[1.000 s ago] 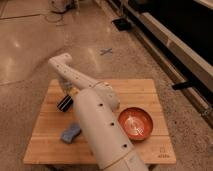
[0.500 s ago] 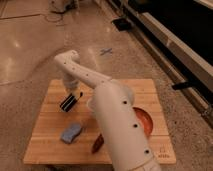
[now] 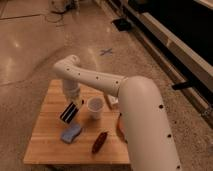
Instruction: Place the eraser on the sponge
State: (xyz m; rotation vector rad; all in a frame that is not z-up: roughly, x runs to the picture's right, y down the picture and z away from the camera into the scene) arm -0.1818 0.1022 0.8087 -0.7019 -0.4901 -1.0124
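The eraser (image 3: 70,112), a black block with pale stripes, hangs tilted just under my wrist over the left middle of the wooden table (image 3: 44,146). My gripper (image 3: 71,106) is shut on it, reaching down from the bent white arm. The light blue sponge (image 3: 71,132) lies flat on the table just in front of and below the eraser, apart from it.
A translucent white cup (image 3: 95,108) stands upright right of the eraser. A dark red pepper-shaped thing (image 3: 99,142) lies near the front edge. My thick white forearm covers the table's right side, with an orange bowl's rim (image 3: 120,129) showing beside it.
The gripper has carried the eraser nearer to the sponge, toward the table's front. The arm has shifted, and the forearm now covers most of the orange bowl.
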